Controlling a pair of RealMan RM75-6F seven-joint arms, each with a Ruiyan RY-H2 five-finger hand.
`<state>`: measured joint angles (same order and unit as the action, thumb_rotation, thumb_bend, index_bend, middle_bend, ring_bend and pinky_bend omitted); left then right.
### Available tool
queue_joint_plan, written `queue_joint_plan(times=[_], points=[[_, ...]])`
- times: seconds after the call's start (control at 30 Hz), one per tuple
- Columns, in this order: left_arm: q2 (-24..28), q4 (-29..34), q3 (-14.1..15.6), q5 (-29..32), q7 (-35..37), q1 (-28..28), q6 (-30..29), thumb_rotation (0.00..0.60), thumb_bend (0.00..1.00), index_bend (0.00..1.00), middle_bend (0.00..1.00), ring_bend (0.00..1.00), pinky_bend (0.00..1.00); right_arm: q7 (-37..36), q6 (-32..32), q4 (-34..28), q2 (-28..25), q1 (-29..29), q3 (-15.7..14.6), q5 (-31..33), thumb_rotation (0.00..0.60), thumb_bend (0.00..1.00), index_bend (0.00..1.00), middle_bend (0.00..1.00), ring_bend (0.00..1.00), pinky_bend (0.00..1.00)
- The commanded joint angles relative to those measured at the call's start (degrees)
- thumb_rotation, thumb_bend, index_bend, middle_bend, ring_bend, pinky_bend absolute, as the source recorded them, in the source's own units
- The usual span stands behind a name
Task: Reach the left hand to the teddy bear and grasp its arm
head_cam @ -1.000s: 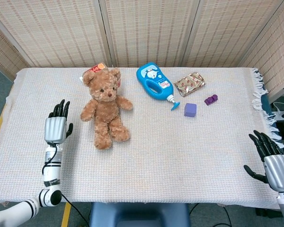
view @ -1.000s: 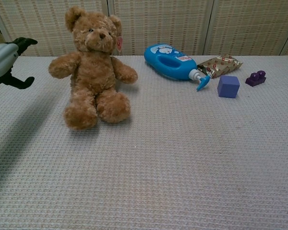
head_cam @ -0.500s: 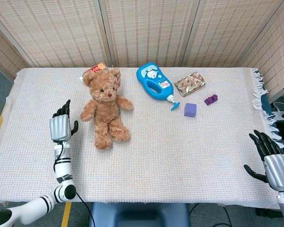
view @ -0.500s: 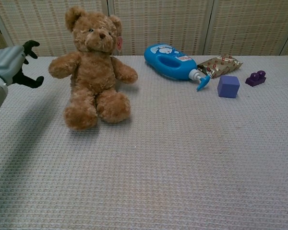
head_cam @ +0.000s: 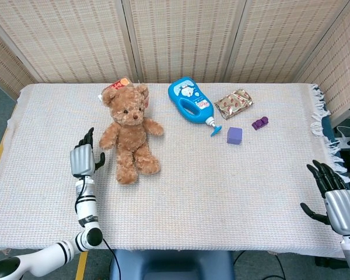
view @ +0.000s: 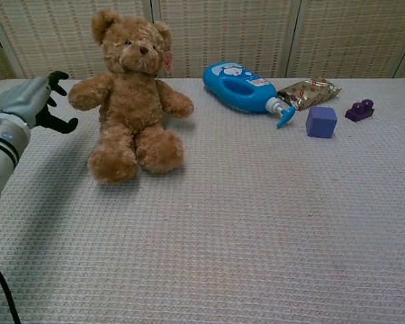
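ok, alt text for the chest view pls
The left hand, open, hovers beside the teddy bear sitting on a woven tablecloth, close to its arm but not touching. Further back lie a blue pump bottle, a foil packet, a purple cube and a small purple brick.

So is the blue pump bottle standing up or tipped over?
Tipped over: the blue pump bottle lies flat on the table, its pump nozzle pointing toward the purple cube.
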<state>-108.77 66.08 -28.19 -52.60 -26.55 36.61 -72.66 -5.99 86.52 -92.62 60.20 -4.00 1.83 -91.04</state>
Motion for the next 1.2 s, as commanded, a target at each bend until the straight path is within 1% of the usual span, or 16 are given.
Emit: queue_joint_plan(times=[0.03, 0.17, 0.37, 0.5, 0.53, 0.6, 0.83, 0.93, 0.97, 1.1, 1.2], points=[[0.6, 3.6, -0.9, 2.6, -0.5, 0.0, 0.7, 0.6, 0.39, 0.01, 0.12, 0.23, 0.38, -0.2, -0.1, -0.1, -0.2, 0.0, -0.1, -0.1, 0.6, 0.1, 0.0, 0.0, 0.0, 0.15], [0.5, 5.7, -2.2, 4.4, 0.1, 0.6, 0.7, 0.6, 0.38, 0.01, 0.12, 0.23, 0.38, -0.5, 0.4, -0.1, -0.2, 0.1, 0.0, -0.1, 0.6, 0.1, 0.0, 0.0, 0.0, 0.15], [-1.0, 5.7, -4.4, 6.5, 3.5, 1.9, 0.8, 0.6, 0.38, 0.01, 0.13, 0.23, 0.4, -0.8, 0.3, -0.1, -0.4, 0.1, 0.2, 0.2, 0.6, 0.1, 0.0, 0.0, 0.0, 0.15], [-1.2, 5.8, -5.0, 6.8, 4.7, 2.1, 1.0, 0.6, 0.38, 0.01, 0.13, 0.23, 0.4, -0.8, 0.2, 0.0, -0.4, 0.0, 0.2, 0.2, 0.6, 0.1, 0.0, 0.0, 0.0, 0.15], [-1.4, 6.6, -5.9, 7.4, 6.4, 2.5, 1.7, 0.6, 0.38, 0.01, 0.13, 0.23, 0.4, -1.1, 0.3, -0.1, -0.5, 0.1, 0.3, 0.4, 0.6, 0.1, 0.0, 0.0, 0.0, 0.15], [-1.4, 7.3, -6.8, 8.2, 8.0, 2.8, 2.5, 0.6, 0.38, 0.02, 0.14, 0.23, 0.4, -1.4, 0.4, -0.2, -0.7, 0.1, 0.3, 0.4, 0.6, 0.1, 0.0, 0.0, 0.0, 0.15], [-1.5, 8.4, -7.1, 9.3, 10.3, 3.5, 2.8, 0.6, 0.38, 0.07, 0.17, 0.24, 0.4, -2.1, 0.7, -0.4, -0.9, 0.3, 0.5, 0.8, 0.6, 0.1, 0.0, 0.0, 0.0, 0.15], [-2.0, 7.7, -7.2, 8.9, 10.9, 4.1, 1.6, 0.6, 0.38, 0.1, 0.21, 0.26, 0.41, -2.3, 0.7, -0.4, -1.0, 0.3, 0.6, 0.9, 0.6, 0.1, 0.0, 0.0, 0.0, 0.15], [-2.3, 7.0, -7.2, 8.5, 11.2, 4.3, 1.0, 0.6, 0.38, 0.13, 0.23, 0.27, 0.41, -2.3, 0.7, -0.4, -0.9, 0.3, 0.6, 0.9, 0.6, 0.1, 0.0, 0.0, 0.0, 0.15], [-4.2, 2.9, -6.6, 6.4, 12.7, 5.3, -1.6, 0.6, 0.38, 0.21, 0.32, 0.31, 0.42, -2.5, 0.5, -0.3, -1.0, 0.3, 0.5, 0.8, 0.6, 0.1, 0.0, 0.0, 0.0, 0.15], [-5.3, 0.2, -6.8, 5.6, 14.2, 5.8, -2.5, 0.6, 0.41, 0.26, 0.37, 0.35, 0.42, -2.3, 0.3, -0.3, -0.9, 0.2, 0.5, 0.9, 0.6, 0.1, 0.0, 0.0, 0.0, 0.15]])
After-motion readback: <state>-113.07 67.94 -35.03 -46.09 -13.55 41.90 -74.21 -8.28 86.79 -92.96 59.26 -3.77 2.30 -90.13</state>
